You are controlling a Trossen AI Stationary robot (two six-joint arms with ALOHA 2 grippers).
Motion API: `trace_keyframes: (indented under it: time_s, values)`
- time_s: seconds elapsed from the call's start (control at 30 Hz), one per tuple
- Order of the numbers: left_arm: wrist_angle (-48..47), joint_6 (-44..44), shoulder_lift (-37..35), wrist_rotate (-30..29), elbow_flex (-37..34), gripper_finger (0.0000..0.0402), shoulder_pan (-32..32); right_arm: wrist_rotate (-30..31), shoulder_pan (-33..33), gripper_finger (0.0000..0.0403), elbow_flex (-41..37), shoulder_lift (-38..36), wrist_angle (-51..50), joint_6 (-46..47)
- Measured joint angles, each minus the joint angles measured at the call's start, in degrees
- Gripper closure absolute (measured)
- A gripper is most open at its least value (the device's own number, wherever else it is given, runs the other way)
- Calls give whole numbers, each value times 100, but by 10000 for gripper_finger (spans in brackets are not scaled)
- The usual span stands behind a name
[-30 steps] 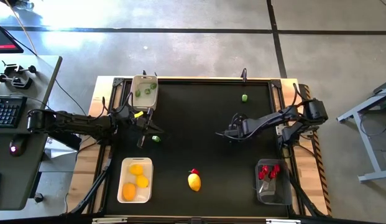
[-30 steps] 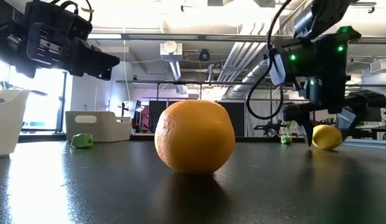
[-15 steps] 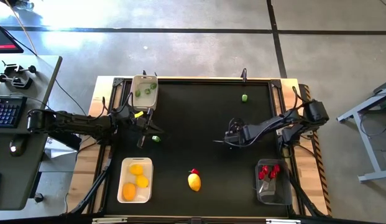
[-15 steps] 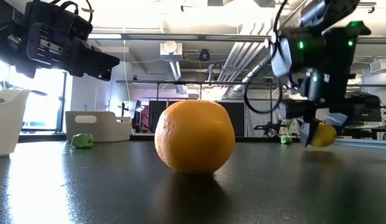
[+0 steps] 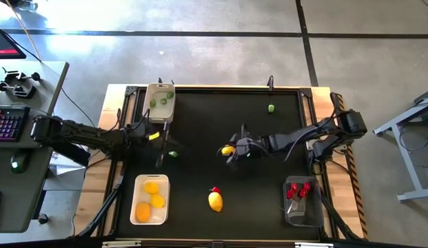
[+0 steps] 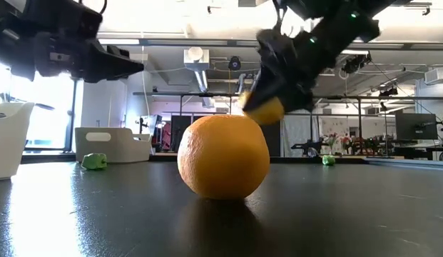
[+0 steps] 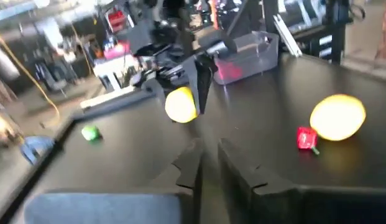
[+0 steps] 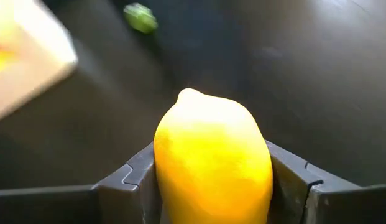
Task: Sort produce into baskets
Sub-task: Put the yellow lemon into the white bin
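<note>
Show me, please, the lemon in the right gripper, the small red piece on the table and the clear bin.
lemon (image 8: 212, 163), right wrist view, middle of peel.
red piece (image 7: 306, 139), left wrist view, its body.
clear bin (image 5: 290, 213), high view, left wall.

Produce spread over the table, baskets set at three corners.

A lemon is held above the table's middle by the right gripper. Another lemon lies nearer the front edge, a small piece touching it. The tub sits far left, the tray near left, the bin near right.
</note>
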Motion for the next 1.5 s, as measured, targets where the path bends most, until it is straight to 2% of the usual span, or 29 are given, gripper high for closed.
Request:
trace_keyframes:
  time_s: [0.13,0.37,0.57,0.93,1.1,1.5]
  values:
    - [61,620,2,-495,57,325,-446,-667,-191,210,0,0,736,-584]
    - [-88,1517,115,-1076,497,252,-999,-1393,-384,210,0,0,1324,-784]
    - [-800,2015,793,-1653,1286,208,-1283,-1771,-392,210,0,2,1691,-784]
    - [-837,2492,2398,-2166,2526,185,-1435,-1784,-269,209,0,4,1787,-940]
    - [-914,2969,2889,-2186,2897,183,-1445,-1984,-236,209,0,6,1844,-1055]
    - [-1217,3148,3683,-2255,3632,182,-1552,-2341,-226,208,-16,10,1765,-1026]
